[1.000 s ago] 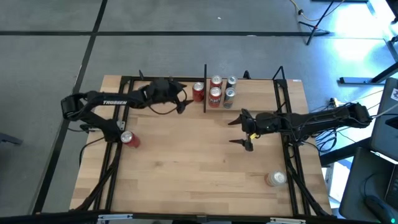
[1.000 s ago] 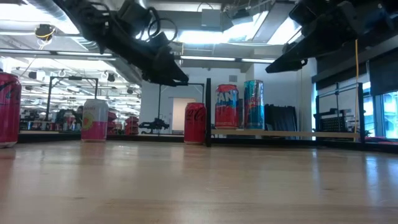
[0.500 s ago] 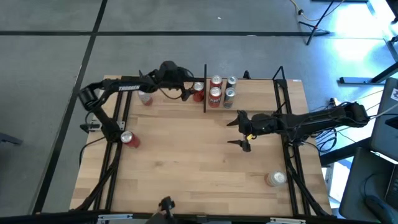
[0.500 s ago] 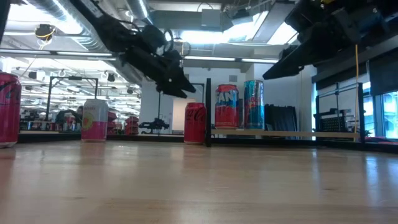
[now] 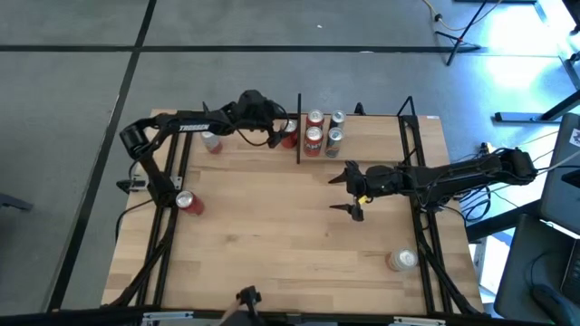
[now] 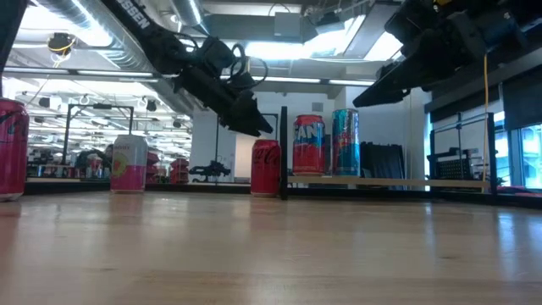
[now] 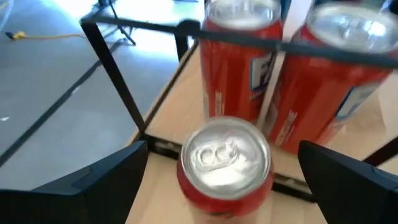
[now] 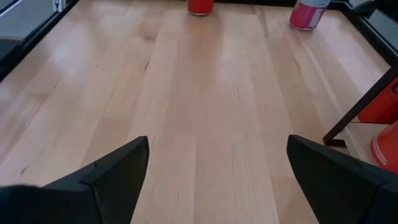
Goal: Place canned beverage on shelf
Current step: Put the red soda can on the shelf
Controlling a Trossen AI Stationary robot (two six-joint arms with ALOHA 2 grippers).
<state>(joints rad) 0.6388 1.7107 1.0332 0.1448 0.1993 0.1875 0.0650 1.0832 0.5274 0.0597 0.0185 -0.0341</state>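
Reaching step, grasp not yet made. Left gripper [image 5: 279, 133] poised above the red can [image 7: 225, 163] at the tabletop's [image 5: 272, 235] far edge, fingers [image 7: 87, 180] spread wide on either side of the can top, nothing pinched. Seen from the left wrist view: silver lid centred between the 2 dark fingers, can upright, gripper above it rather than around it. Can standing on the tabletop just outside the shelf [image 5: 362, 136], beside its black upright [image 5: 299, 127], not yet on the pale board. On the shelf already: 4 cans [image 5: 314, 138] by the high view, close together near that upright.

Right gripper [image 5: 348, 192] hovering over the tabletop's middle, near the shelf's front, fingers [image 8: 93, 177] spread apart and empty; looks to be waiting.

Elsewhere on the tabletop: a pink can [image 5: 211, 142] at the far left, another red can [image 5: 188, 202] at the left edge, a pale can [image 5: 402, 261] near the right front corner. All well apart from the shelf.

Next move, as a judgement: lower the left gripper so the fingers pass down both sides of the red can, close on its body, lift it, carry it past the upright, set it on a bare part of the board. Tight clearance likely, given the upright and the shelved cans just beside the target; a careless sideways move could knock them.
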